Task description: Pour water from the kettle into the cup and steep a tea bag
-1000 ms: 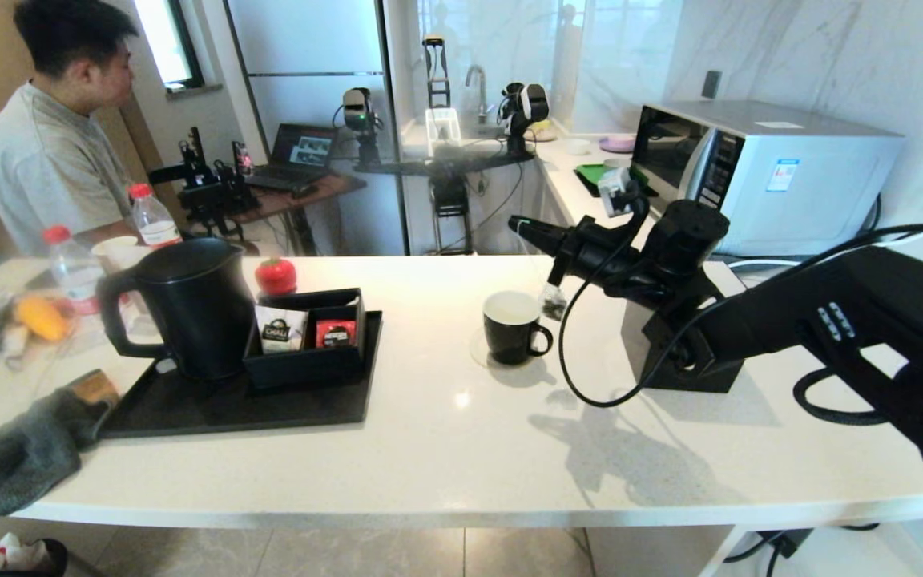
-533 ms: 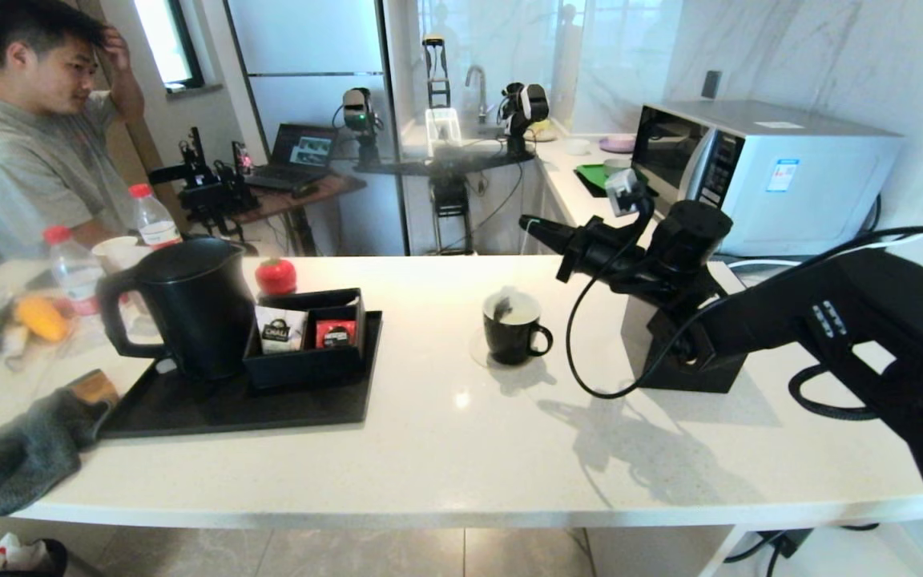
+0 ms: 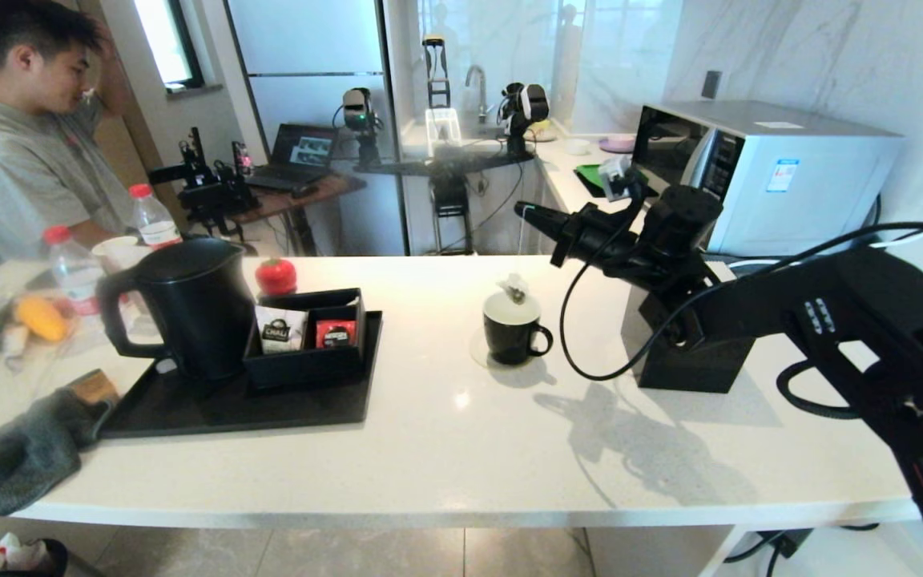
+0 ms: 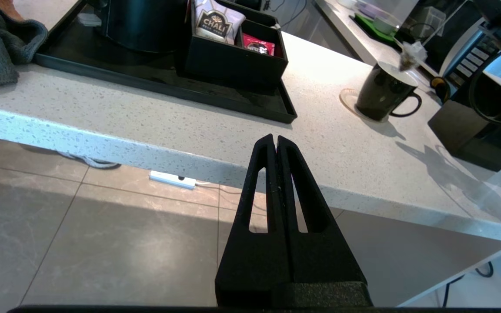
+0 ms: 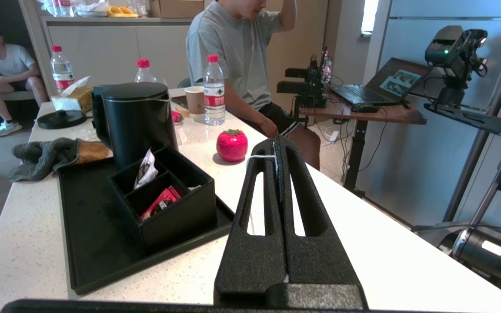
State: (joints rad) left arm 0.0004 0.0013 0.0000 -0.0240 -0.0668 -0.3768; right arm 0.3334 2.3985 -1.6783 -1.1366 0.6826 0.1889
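Tea bag dangling over cup, dunk step.
Right gripper (image 3: 522,211) clenched on the string, at 12 o'clock above the cup (image 3: 513,327), so the tea bag (image 3: 514,288) hangs at its rim, likely to lower in. Kettle (image 3: 189,308) parked on tray (image 3: 301,409) at 9 o'clock. Left gripper (image 4: 275,140) clenched empty, idle off the near counter edge.

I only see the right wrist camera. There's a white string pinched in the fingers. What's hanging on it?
Observer: The tea bag, dangling below the right gripper.
Operator: Is it inside the cup?
Observer: It hangs right over the cup, with its bottom about level with the rim.
Operator: Where's the other arm?
Observer: The left gripper is shut and empty, parked off the near edge of the counter.
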